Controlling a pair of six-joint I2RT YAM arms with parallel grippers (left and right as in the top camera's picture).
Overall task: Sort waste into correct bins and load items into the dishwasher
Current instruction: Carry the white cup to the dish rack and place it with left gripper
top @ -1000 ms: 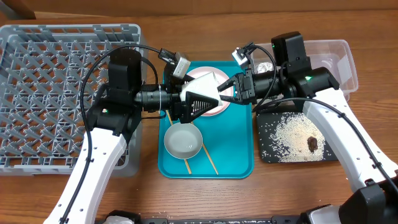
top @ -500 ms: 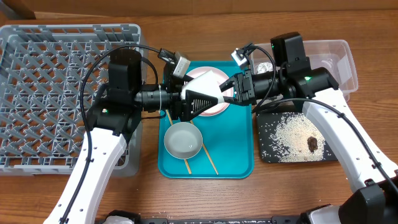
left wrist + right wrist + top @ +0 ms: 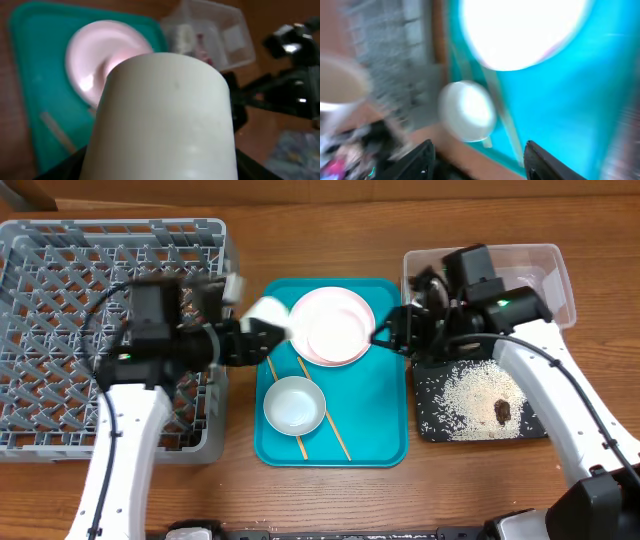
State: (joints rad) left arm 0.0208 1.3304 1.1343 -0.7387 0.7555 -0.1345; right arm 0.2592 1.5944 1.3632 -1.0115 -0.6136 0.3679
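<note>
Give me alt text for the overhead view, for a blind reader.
The left gripper holds a white cup over the left edge of a teal tray bearing a plate, bowl and chopsticks, beside a grey dish rack. The right gripper hovers open at the tray's right edge.

On the teal tray (image 3: pixel 380 410) there is one big round plate (image 3: pixel 332 328), one small bowl (image 3: pixel 295 404) and two chopsticks (image 3: pixel 340 442). One white cup (image 3: pixel 265 313) is at the teal tray's left edge. Left of the teal tray is one grey rack (image 3: pixel 60 280). Right of it are one clear tub (image 3: pixel 545 275) and one black tray (image 3: pixel 528 385). The black tray has one brown lump (image 3: pixel 502 410) and too many rice grains (image 3: pixel 460 390) to count.
</note>
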